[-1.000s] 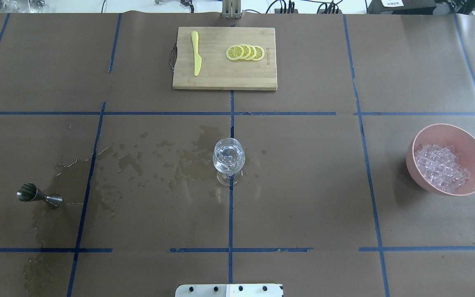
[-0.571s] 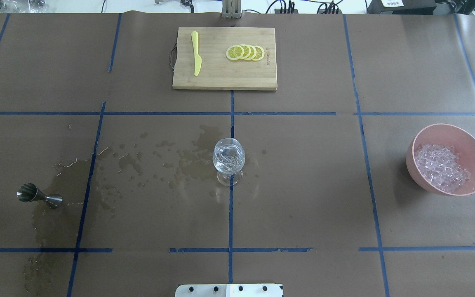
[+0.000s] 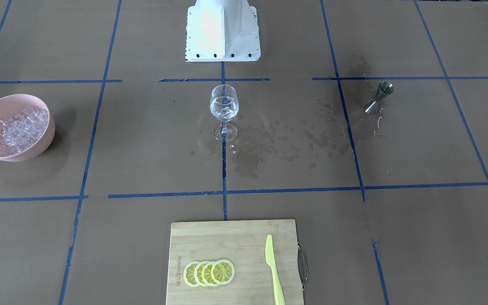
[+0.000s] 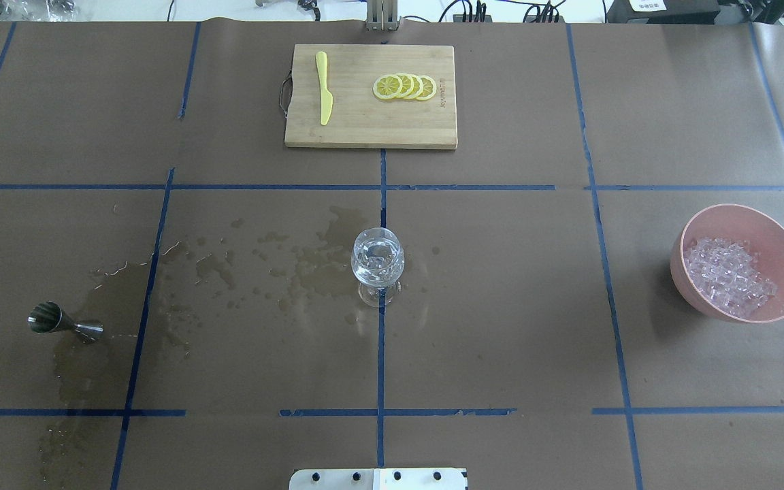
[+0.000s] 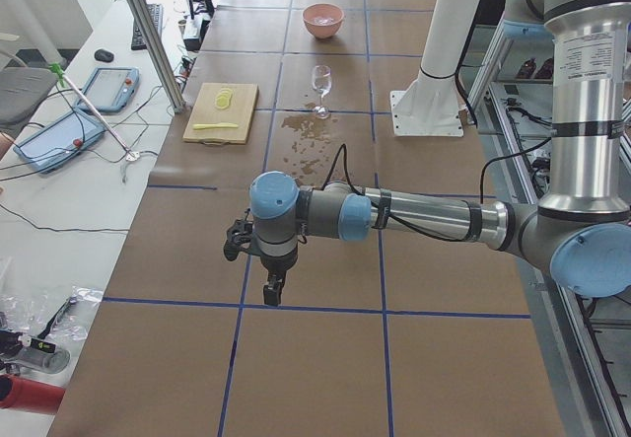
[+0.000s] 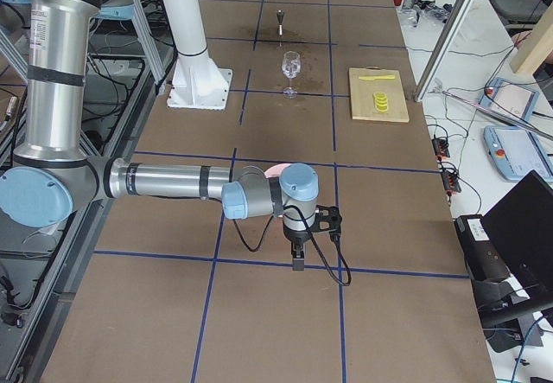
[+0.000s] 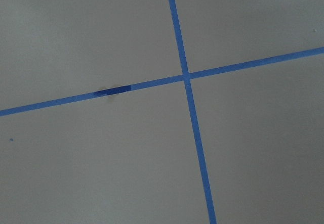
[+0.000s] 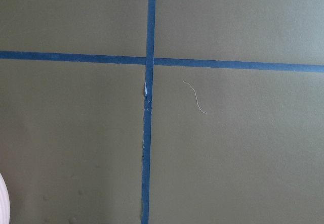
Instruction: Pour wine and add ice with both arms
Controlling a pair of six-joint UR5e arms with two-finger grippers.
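Note:
A stemmed wine glass (image 4: 378,262) (image 3: 224,106) stands upright at the table's middle, holding clear wine with a few clear cubes in it. The ice (image 4: 729,275) (image 3: 15,129) is heaped in a pink bowl (image 4: 783,248) (image 3: 45,142) at the far right of the overhead view. Both arms are stretched out above the table's ends, far from the glass. My left gripper (image 5: 272,294) and my right gripper (image 6: 297,262) point down at bare paper; I cannot tell whether either is open or shut. The wrist views show only paper, blue tape and, in the right one, the pink bowl's edge.
A steel jigger (image 4: 58,320) (image 3: 379,97) stands at the overhead view's left amid wet stains (image 4: 297,262). A wooden cutting board (image 4: 365,129) at the far edge carries lemon slices (image 4: 405,86) and a yellow knife (image 4: 324,88). The white robot base (image 3: 223,29) is at the near edge.

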